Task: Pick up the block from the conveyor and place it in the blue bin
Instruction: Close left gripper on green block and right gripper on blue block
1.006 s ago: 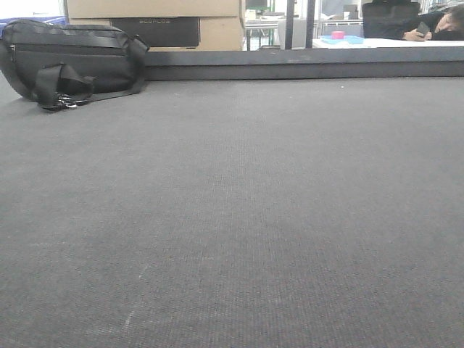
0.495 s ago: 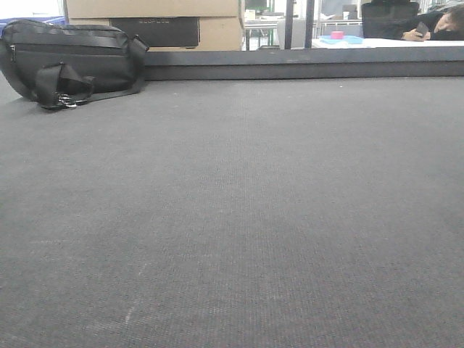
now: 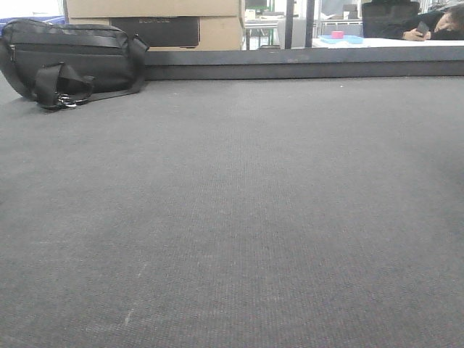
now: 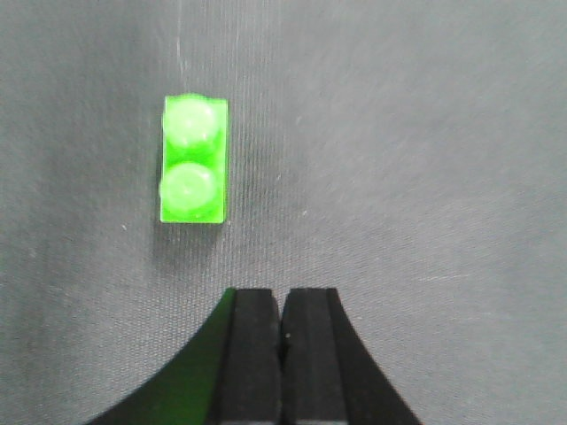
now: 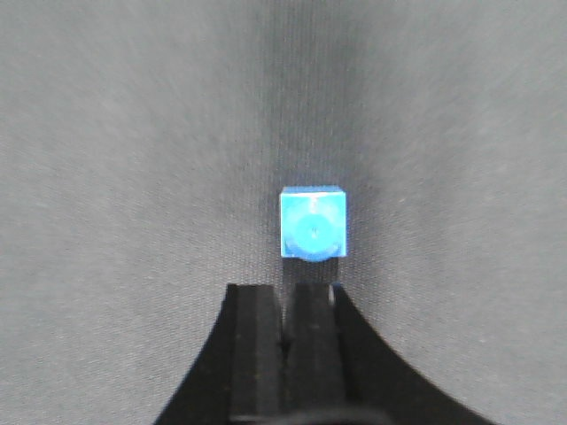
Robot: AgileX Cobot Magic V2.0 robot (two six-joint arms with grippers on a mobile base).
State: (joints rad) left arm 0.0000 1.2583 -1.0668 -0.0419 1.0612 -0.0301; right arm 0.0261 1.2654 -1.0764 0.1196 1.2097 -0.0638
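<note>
Person [image 3: 436, 26] higher; two blocks [image 4: 194, 159] [image 5: 313, 223], one conveyor [image 3: 232, 217]

Workshop: conveyor [image 3: 232, 217], stacked cardboard boxes [image 3: 221, 32], worktable [image 3: 391, 43] behind

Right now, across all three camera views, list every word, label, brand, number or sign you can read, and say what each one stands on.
Black box beyond the conveyor: one faint line of lettering, too blurred to read.
Green block, blue block, bag and the conveyor: no text visible.
Nothing else in the views is readable.
</note>
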